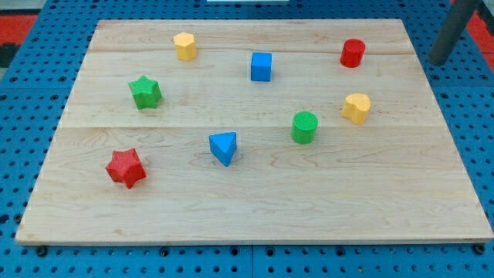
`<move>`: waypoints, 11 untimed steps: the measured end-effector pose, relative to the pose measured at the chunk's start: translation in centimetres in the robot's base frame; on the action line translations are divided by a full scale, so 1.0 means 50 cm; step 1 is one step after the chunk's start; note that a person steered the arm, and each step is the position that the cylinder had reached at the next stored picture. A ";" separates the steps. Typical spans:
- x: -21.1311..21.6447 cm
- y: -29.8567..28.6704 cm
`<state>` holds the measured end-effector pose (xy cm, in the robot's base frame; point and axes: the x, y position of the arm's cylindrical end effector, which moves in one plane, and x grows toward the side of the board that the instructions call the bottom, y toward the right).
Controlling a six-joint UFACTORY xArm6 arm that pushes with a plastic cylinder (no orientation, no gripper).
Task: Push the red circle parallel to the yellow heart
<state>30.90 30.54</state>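
Note:
The red circle (353, 52) is a short red cylinder near the board's top right. The yellow heart (356, 107) lies below it, toward the view's bottom, near the right side. My rod comes in at the view's top right corner and my tip (438, 61) is just off the board's right edge, to the right of the red circle and apart from it. It touches no block.
On the wooden board (255, 208) there are also a yellow hexagon (184, 45), a blue cube (262, 66), a green star (145, 92), a green cylinder (304, 127), a blue triangle (224, 147) and a red star (126, 167). A blue pegboard surrounds the board.

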 end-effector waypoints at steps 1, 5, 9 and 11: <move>-0.029 -0.088; -0.055 -0.379; -0.064 -0.461; -0.024 -0.460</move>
